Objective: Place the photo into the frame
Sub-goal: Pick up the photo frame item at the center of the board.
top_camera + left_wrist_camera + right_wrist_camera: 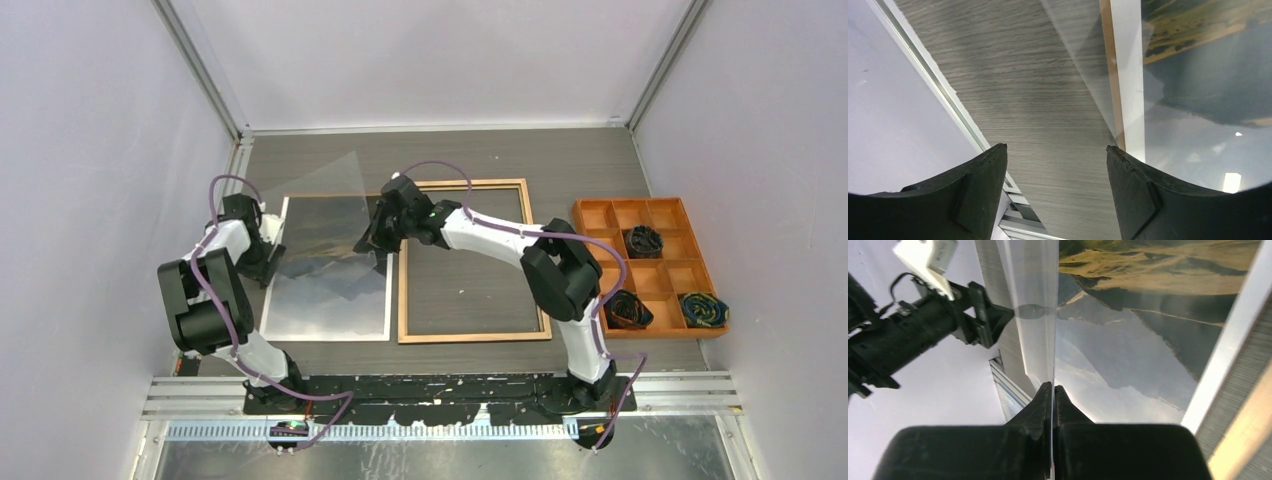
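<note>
The right gripper is clenched on the edge of a clear sheet, its two black fingertips pressed together with the thin pane between them. It sits over the right edge of the photo. From the grip the clear sheet slants across the photo, and one corner reaches beyond the photo's far edge in the top view. It is see-through, so the landscape shows through it with pale glare.

The left gripper hangs released at the photo's left edge, jaws wide apart with nothing between them. Bare table shows below the gap. One of its fingers is close beside the photo's white border, where a narrow brown strip runs along the border's outer side.

The photo lies flat, picture side up, dark mountains and gold-brown land under a pale grey sky. It is outside the frame, which lies just to the right of the photo with its light wood side up and only table inside its opening. Further right of the photo, past the frame, an orange tray holds a few dark bundles
</note>
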`<state>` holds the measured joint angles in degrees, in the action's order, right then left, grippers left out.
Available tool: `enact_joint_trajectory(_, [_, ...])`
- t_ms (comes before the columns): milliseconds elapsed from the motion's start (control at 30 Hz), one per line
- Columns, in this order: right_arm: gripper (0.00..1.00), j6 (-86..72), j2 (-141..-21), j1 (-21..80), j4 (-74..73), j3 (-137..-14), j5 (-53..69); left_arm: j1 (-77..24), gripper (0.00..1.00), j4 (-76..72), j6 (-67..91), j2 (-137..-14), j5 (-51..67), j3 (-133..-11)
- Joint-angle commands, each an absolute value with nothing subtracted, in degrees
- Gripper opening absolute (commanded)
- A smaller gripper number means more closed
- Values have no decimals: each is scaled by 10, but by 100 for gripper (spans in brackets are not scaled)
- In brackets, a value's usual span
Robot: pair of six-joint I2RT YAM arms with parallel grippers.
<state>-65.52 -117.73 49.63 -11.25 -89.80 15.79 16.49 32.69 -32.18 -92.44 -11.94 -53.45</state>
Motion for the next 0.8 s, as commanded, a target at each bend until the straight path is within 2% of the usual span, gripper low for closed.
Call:
enact_joint_trajectory(0, [1,-572,-1099,470,-170,-901,127,182,76,418,-314,-899,-64,-608])
enact_joint_trajectory(200, [1,-531,-929,402,-231,-753,100,166,77,499,-298,-878,-36,-702])
enact_joint_trajectory(467, [1,-480,-724,309,-375,-573,37,49,78,502,-262,-882,-68,-699])
enact_joint_trajectory(767, [1,-387,-678,260,-531,-571,10,-120,77,488,-223,-927,-107,-715])
